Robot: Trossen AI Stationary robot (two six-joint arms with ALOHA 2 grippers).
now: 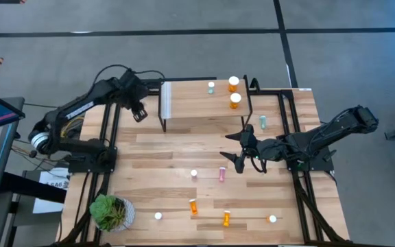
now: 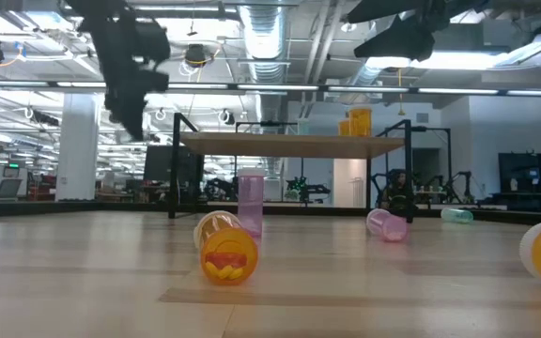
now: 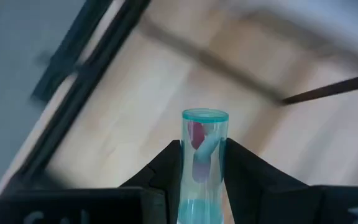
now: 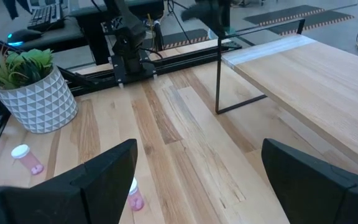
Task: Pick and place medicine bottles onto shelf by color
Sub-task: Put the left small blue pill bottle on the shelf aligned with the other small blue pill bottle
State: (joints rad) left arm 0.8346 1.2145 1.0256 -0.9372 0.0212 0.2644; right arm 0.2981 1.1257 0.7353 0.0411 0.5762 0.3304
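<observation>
My left gripper (image 1: 140, 112) hangs in the air just left of the shelf's white-strip end (image 1: 166, 103) and is shut on a pale green bottle (image 3: 204, 134) with pink pills inside. The shelf (image 1: 204, 103) carries one pale green bottle (image 1: 211, 87) and two orange bottles (image 1: 233, 84) (image 1: 235, 101), all upright. My right gripper (image 1: 238, 147) is open and empty over the table, right of centre. Loose bottles lie on the table: pale green (image 1: 262, 122), pink (image 1: 221, 173), orange (image 1: 193, 206) (image 1: 226, 218). My left gripper pinches the pale green bottle's side wall (image 3: 204, 174) between its two fingers (image 3: 166, 168). The bottle lies along the fingers, and its clear end (image 3: 204, 116) sticks out past the fingertips. It is lifted clear of the table.
A potted plant (image 1: 110, 211) stands at the near left corner. White-capped bottles (image 1: 158, 216) (image 1: 273, 219) (image 1: 193, 173) stand on the near half of the table. Black frame rails (image 1: 108, 137) (image 1: 297, 137) run along both sides of the table.
</observation>
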